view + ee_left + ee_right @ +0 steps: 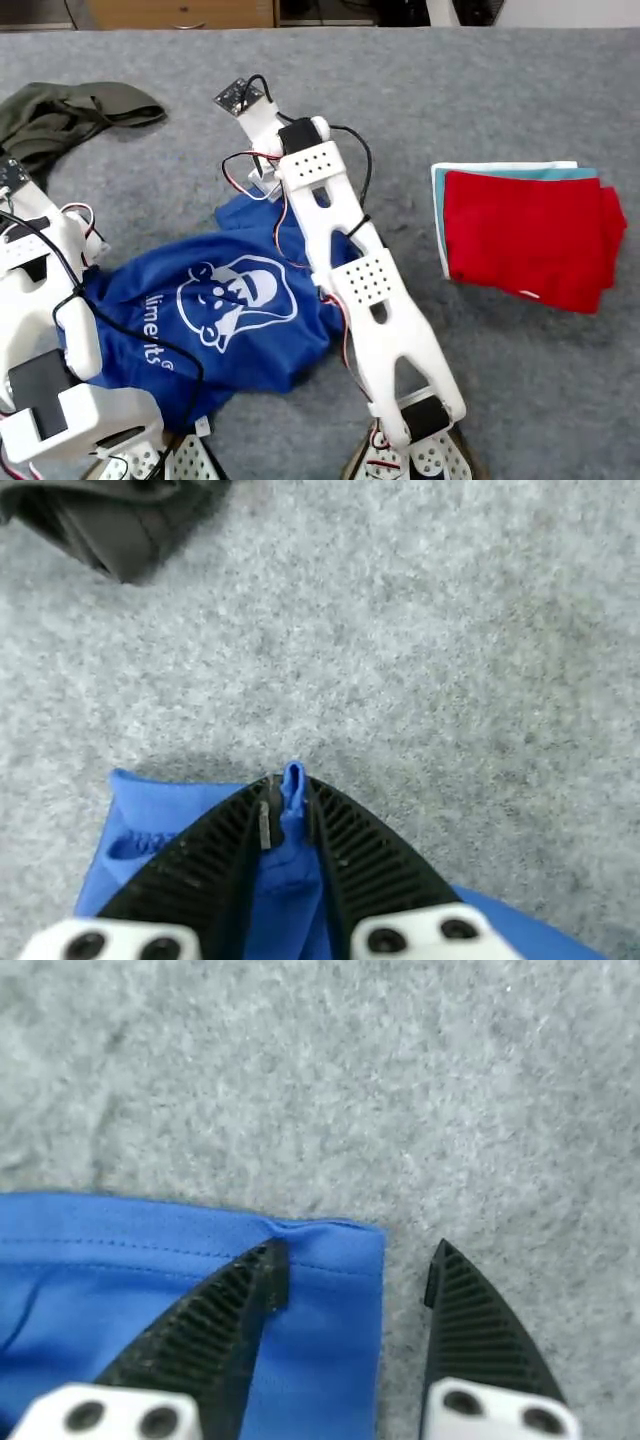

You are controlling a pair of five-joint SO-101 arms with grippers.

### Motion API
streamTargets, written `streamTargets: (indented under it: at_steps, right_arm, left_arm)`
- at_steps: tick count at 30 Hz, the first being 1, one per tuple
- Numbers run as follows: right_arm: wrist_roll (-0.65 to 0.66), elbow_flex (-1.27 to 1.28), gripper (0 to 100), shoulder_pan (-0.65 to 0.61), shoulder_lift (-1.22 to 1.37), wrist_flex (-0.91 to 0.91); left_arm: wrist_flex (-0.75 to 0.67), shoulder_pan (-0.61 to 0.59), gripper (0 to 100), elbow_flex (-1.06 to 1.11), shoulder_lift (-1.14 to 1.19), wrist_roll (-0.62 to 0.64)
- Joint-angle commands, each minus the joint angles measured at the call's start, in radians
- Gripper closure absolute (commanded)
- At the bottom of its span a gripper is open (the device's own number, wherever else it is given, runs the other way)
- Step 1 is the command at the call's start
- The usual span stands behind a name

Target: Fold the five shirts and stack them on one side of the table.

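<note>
A blue shirt (230,310) with a white print lies crumpled on the grey table (450,90), left of centre. My left gripper (290,785) is shut on a pinch of the blue shirt (150,815) at its left edge. My right gripper (358,1255) is open at the shirt's far edge; one finger rests on the blue shirt (150,1260) and the other on bare table beside the hem corner. In the high view the right gripper (262,185) sits at the shirt's top edge. A red folded shirt (530,235) tops a stack at the right.
A dark green shirt (60,110) lies bunched at the far left corner, and the left wrist view shows this green shirt (110,520) beyond the gripper. Teal and white folded shirts (520,172) peek from under the red one. Open carpet lies between the arms and the stack.
</note>
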Motion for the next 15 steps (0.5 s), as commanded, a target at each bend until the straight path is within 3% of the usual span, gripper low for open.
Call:
streamTargets:
  at_steps: [1,7,15]
  right_arm:
    - [-0.005,0.004,77.6,0.007,-0.073,-0.011]
    - [-0.012,0.004,96.5,0.010,-0.073,-0.011]
    - [-0.055,0.001,96.8,0.021,-0.073,-0.017]
  left_arm:
    - [-0.014,0.014,98,-0.002,-0.007,0.006]
    - [-0.014,0.009,98,-0.002,-0.007,0.006]
    - [-0.014,0.011,98,-0.003,-0.007,0.006]
